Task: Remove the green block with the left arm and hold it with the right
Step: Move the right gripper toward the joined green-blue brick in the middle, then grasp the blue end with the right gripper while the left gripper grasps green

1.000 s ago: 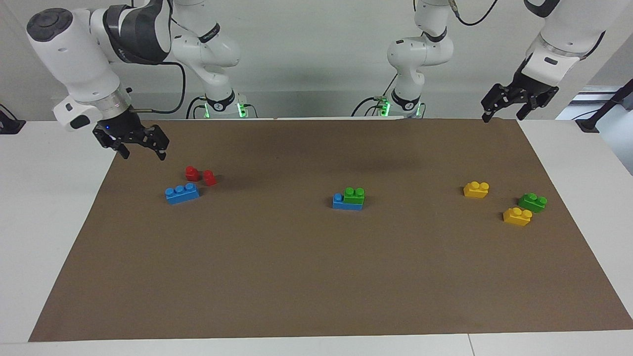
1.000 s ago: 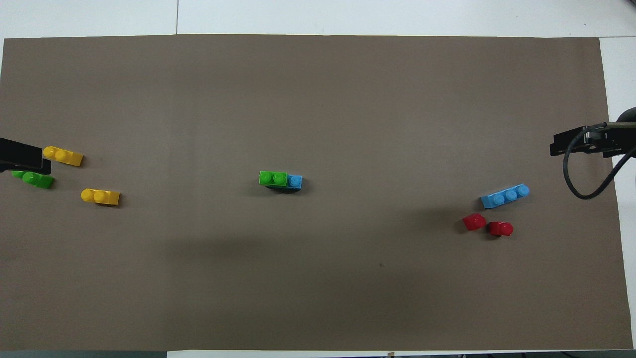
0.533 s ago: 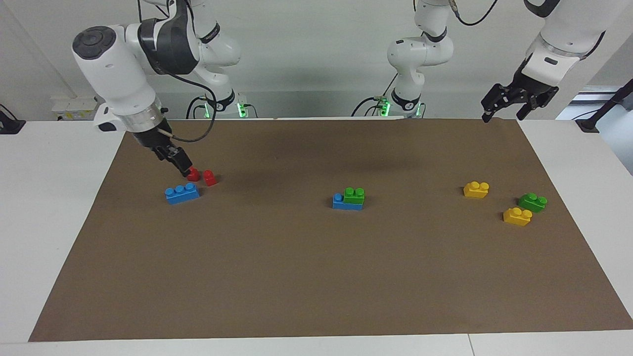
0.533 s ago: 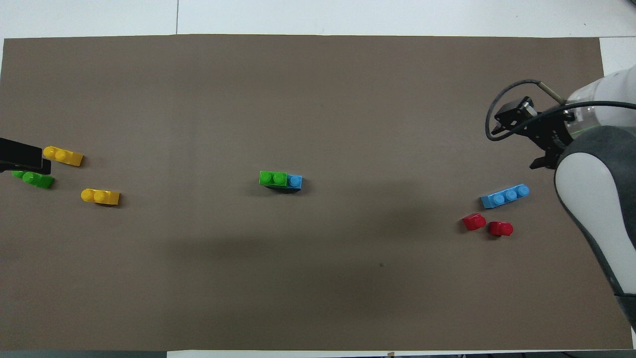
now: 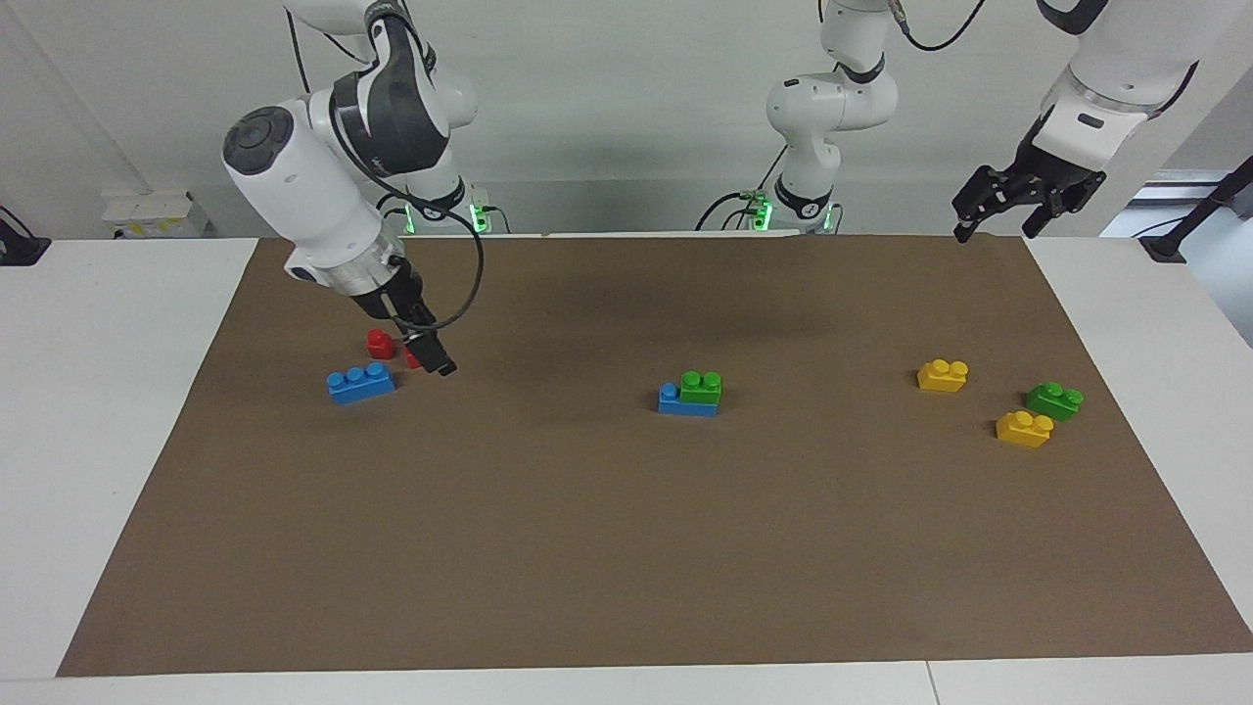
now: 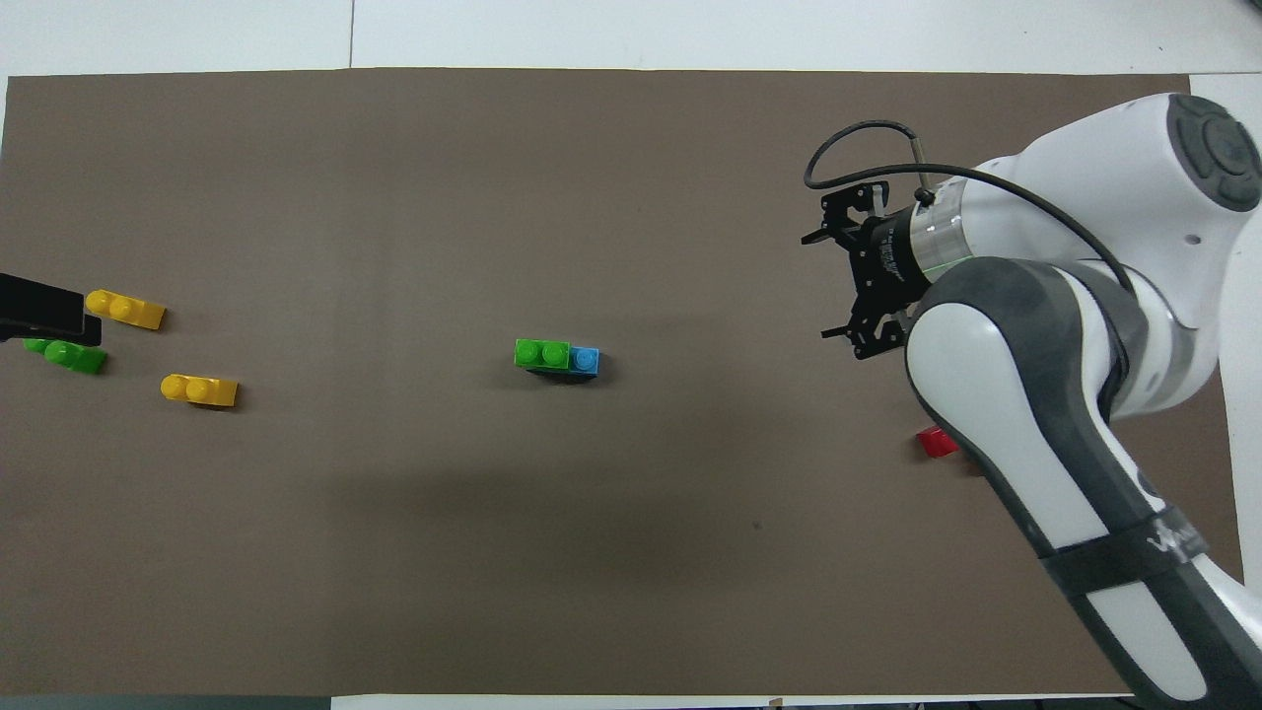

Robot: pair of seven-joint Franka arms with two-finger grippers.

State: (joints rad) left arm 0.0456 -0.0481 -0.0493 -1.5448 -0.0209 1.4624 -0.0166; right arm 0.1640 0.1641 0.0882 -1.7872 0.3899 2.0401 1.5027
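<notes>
Facing view: right claw (image 5: 438, 360) has swung from desk edge in over red bricks (image 5: 381, 343) twd green block (image 5: 701, 387) on blue brick mid-desk, fingers can't tell, left claw (image 5: 998, 211) open, waiting; overhead: same, hold-step approach underway

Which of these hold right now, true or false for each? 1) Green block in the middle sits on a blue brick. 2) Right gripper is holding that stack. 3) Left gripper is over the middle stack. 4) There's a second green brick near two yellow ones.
1) True: the green block is seated on the blue brick mid-mat.
2) False: the right gripper is up by the red bricks, toward the right arm's end, well apart from the stack.
3) False: the left gripper waits at the left arm's end of the mat, fingers open.
4) True: the second green brick lies near the two yellow bricks.
</notes>
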